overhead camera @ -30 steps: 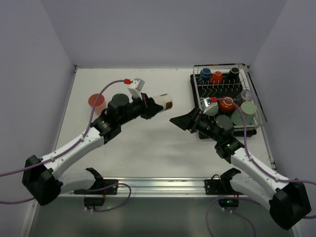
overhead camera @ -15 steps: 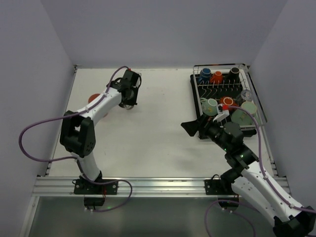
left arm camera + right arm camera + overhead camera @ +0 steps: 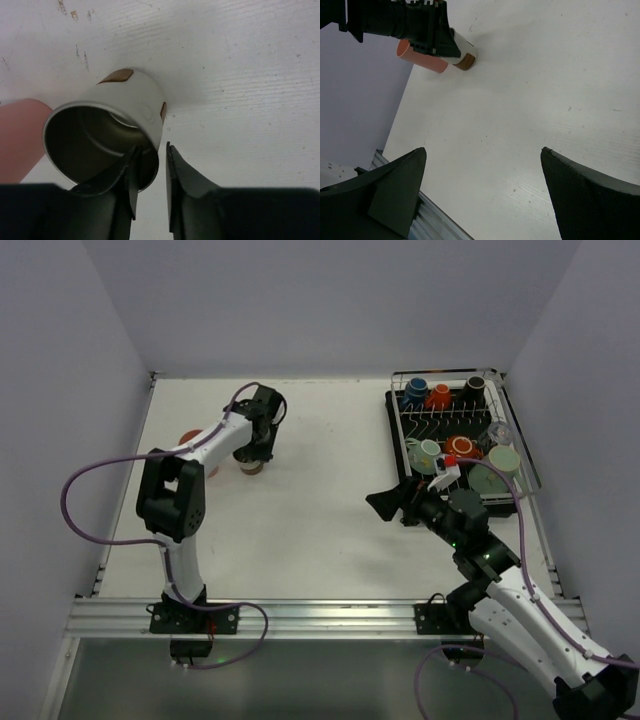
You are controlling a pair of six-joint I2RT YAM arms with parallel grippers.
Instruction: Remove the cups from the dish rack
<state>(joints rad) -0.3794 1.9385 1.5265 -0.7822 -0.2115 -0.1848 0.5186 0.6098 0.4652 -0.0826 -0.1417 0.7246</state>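
Your cup [image 3: 140, 100], the white one with brown patches, is now down on the table [image 3: 320, 530] at the far left, upright with its mouth up, just beside the pink tumbler [image 3: 20, 135]. A second ago the left arm held it sideways in the air over mid-table. Half a second ago the arm had swung over to the left, and since then it has lowered the cup.

The left gripper [image 3: 151, 150] straddles the near wall of the cup, one finger inside and one outside. The jaws are nearly closed with only a thin gap. You cannot tell from the wrist view whether they pinch the wall or have begun to let go. I judge this cup all but delivered. What it needs next is for the jaws to open and then a straight lift, so the inner finger does not drag the rim and tip it into the tumbler.

Your right gripper [image 3: 483, 150] has only shifted a little. It now hangs off the rack's near-left corner, jaws spread wide and empty.

Several cups [image 3: 416, 390] stand in the rack, along the far row and in the middle, so most of the unloading is still ahead. The right arm looks best placed to take the next one.
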